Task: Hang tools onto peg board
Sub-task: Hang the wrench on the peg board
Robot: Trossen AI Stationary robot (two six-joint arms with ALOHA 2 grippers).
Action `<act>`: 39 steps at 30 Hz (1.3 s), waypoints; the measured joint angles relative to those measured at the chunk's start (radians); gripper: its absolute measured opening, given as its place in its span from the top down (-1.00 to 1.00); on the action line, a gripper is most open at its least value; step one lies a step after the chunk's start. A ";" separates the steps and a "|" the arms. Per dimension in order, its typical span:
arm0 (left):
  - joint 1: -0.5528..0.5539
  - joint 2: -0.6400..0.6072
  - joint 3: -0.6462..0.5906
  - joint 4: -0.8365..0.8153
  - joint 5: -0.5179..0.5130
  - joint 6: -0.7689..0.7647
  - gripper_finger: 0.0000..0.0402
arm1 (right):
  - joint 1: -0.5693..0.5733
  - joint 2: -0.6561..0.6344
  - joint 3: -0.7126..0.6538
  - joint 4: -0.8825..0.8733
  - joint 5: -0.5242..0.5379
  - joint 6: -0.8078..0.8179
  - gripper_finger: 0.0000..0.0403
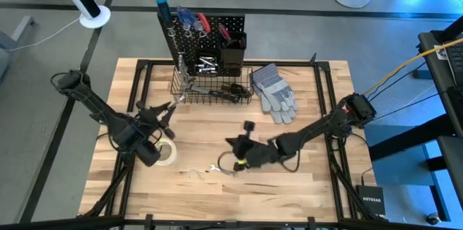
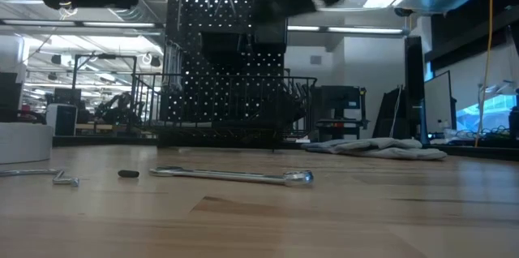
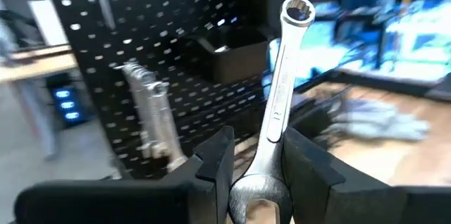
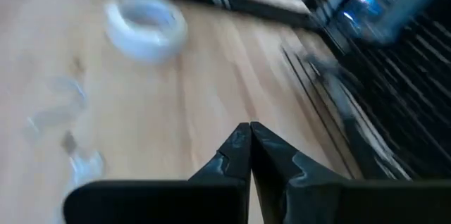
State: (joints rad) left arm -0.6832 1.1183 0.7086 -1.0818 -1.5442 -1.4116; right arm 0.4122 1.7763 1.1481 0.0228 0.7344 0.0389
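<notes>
Left pincer point(image 3: 257, 175) clamped on the shank of a silver combination wrench point(image 3: 278, 104), ring end pointing up toward the peg board point(image 3: 176, 62); in the high view that pincer point(image 1: 168, 114) hovering over the desk point(image 1: 318, 186) just off the left corner of the wire basket point(image 1: 213, 85), white tape roll point(image 1: 165, 152) directly beneath the arm. Right pincer point(image 4: 249, 150) closed tight with nothing between its tips, hanging above the desk's middle point(image 1: 246, 139), well short of the basket. Below and beside it, a second wrench point(image 1: 221, 166) lying flat near the front edge, seen in the low view as a long silver bar point(image 2: 231, 175) with a small bent metal piece point(image 2: 49, 175) to one side. Open bare wood between the two arms and along the front edge. Grey work gloves point(image 1: 275, 92) lying at the basket's right end, touching its corner. Peg board upright at the desk's far edge, carrying red- and blue-handled screwdrivers point(image 1: 192, 22) and a black box bin point(image 1: 233, 50); a few dark tools in the basket.
</notes>
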 joint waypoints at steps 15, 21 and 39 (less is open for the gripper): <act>-0.050 0.004 0.000 0.210 -0.028 0.169 0.55 | -0.263 0.105 0.009 0.893 -0.505 0.039 0.80; 0.016 0.003 0.000 0.374 -0.028 0.423 0.55 | -0.292 0.193 0.074 0.890 -0.483 0.113 0.39; 0.065 0.003 0.000 0.574 -0.030 0.744 0.56 | -0.379 0.323 0.283 0.864 -0.489 0.198 0.37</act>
State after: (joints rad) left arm -0.6182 1.1213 0.7090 -0.5080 -1.5745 -0.6678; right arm 0.0331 2.0991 1.4311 0.8870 0.2452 0.2372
